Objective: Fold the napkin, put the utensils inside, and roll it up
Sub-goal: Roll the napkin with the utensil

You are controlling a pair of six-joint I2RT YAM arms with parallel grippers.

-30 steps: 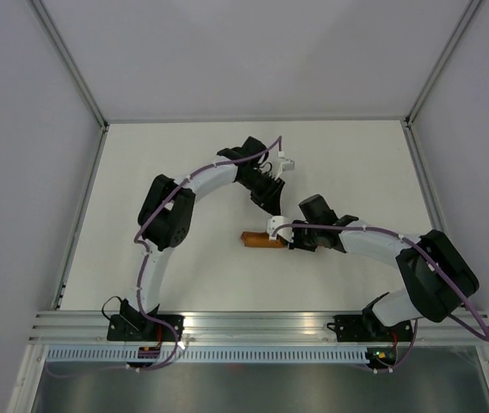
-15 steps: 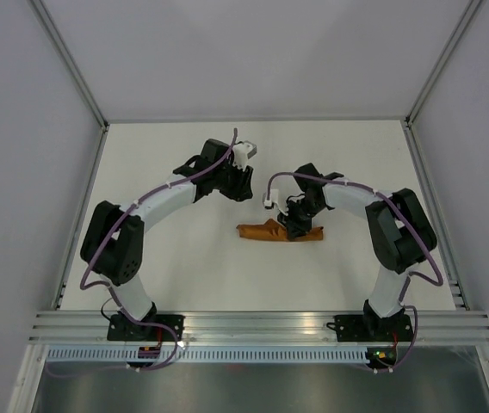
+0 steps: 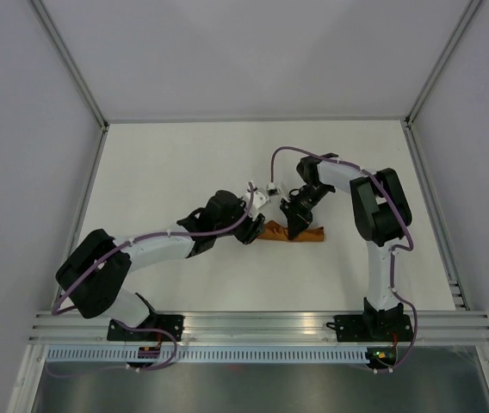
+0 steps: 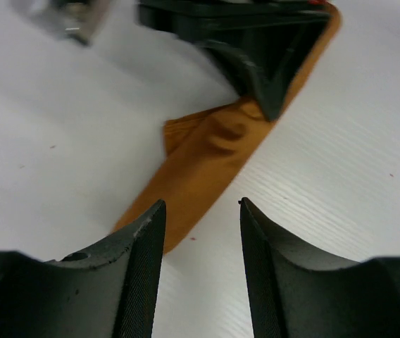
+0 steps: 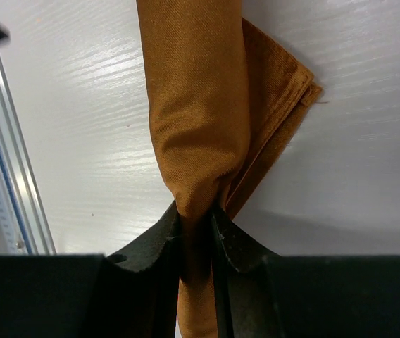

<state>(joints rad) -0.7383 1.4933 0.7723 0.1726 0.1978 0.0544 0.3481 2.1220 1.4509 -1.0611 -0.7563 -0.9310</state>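
The rust-brown napkin (image 3: pixel 306 233) lies on the white table as a narrow rolled bundle. My right gripper (image 3: pixel 298 227) comes down on its middle and is shut on a pinched fold of the cloth; the right wrist view shows the napkin (image 5: pixel 196 105) squeezed between the fingers of that gripper (image 5: pixel 196 211). My left gripper (image 3: pixel 251 226) is open and empty at the roll's left end. In the left wrist view the napkin (image 4: pixel 207 169) lies just ahead of the left gripper (image 4: pixel 201 211), its tip beside the left finger. No utensils show in any view.
An aluminium rail (image 3: pixel 262 323) runs along the near table edge, and frame posts (image 3: pixel 430 198) border the sides. A rail also shows in the right wrist view (image 5: pixel 10 176). The right arm's white cable connector (image 3: pixel 272 188) hangs just behind the roll.
My left arm moved a short way left and slightly up, to the roll's left end. My right gripper stayed on the napkin, which shifted slightly right.
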